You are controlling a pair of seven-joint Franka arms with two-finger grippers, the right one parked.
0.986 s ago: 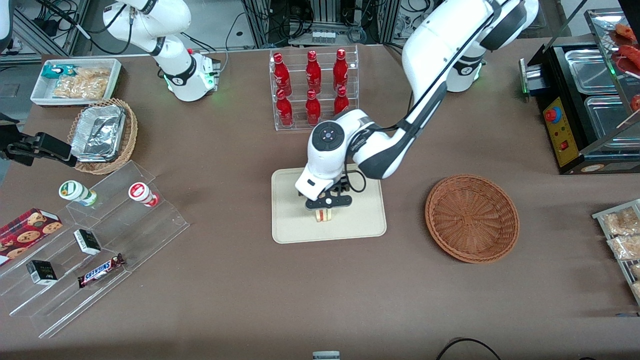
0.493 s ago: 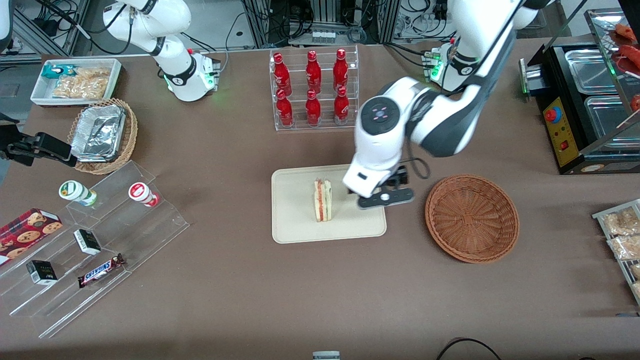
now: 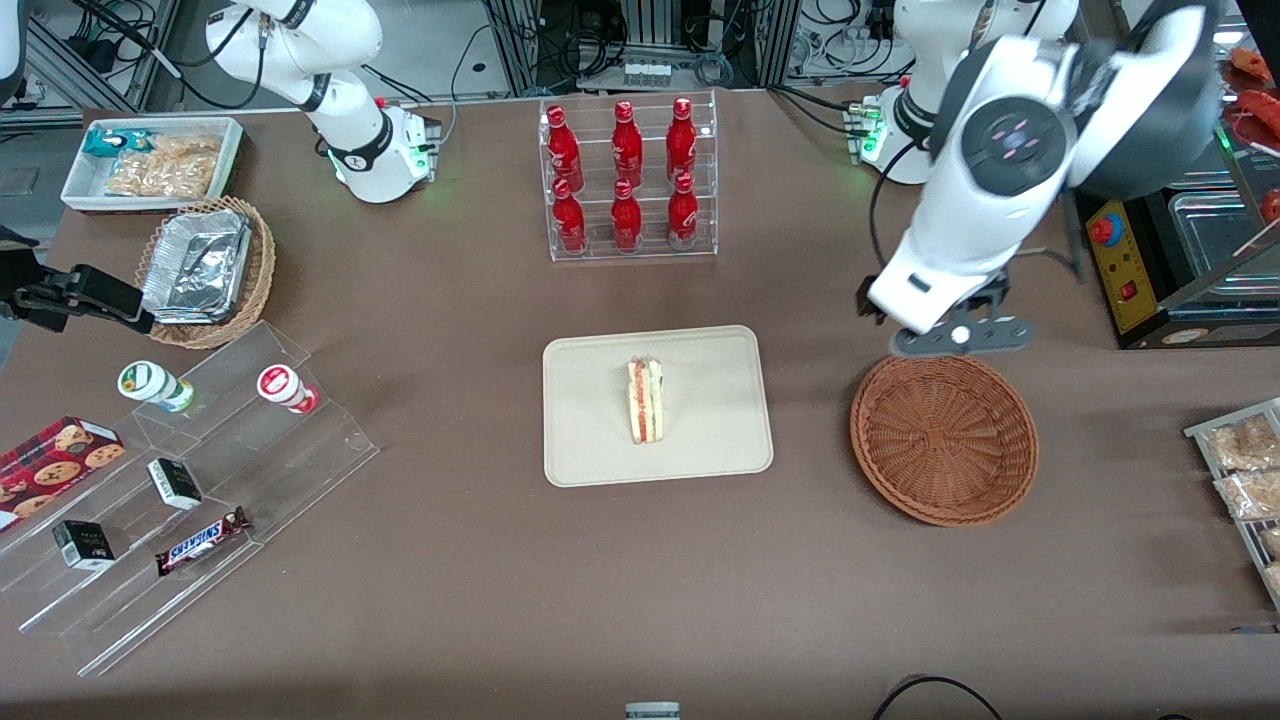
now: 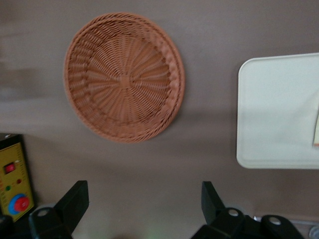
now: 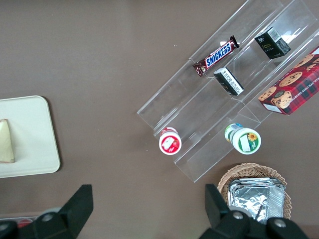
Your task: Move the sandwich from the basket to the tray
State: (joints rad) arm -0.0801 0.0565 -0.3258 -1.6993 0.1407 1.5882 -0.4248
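The sandwich [image 3: 645, 401] stands on its edge in the middle of the cream tray [image 3: 720, 440], its red and green layers facing the front camera. A sliver of the sandwich [image 4: 316, 130] and the tray [image 4: 271, 114] also show in the left wrist view. The reddish-brown wicker basket [image 3: 943, 437] lies empty beside the tray, toward the working arm's end; the basket [image 4: 124, 77] holds nothing in the wrist view either. My gripper [image 3: 950, 338] hangs high above the basket's rim that is farther from the front camera. The gripper [image 4: 144, 204] is open, with nothing between its fingers.
A clear rack of red bottles [image 3: 627, 178] stands farther from the front camera than the tray. A black appliance with a red button [image 3: 1130, 260] sits close to the gripper, at the working arm's end. Bagged snacks [image 3: 1240, 470] lie near the basket. Clear tiered shelves with snacks [image 3: 190, 490] occupy the parked arm's end.
The gripper let go of the sandwich on the tray, rose, and swung away toward the working arm's end, now over the basket's edge. The sandwich stays standing on the tray.
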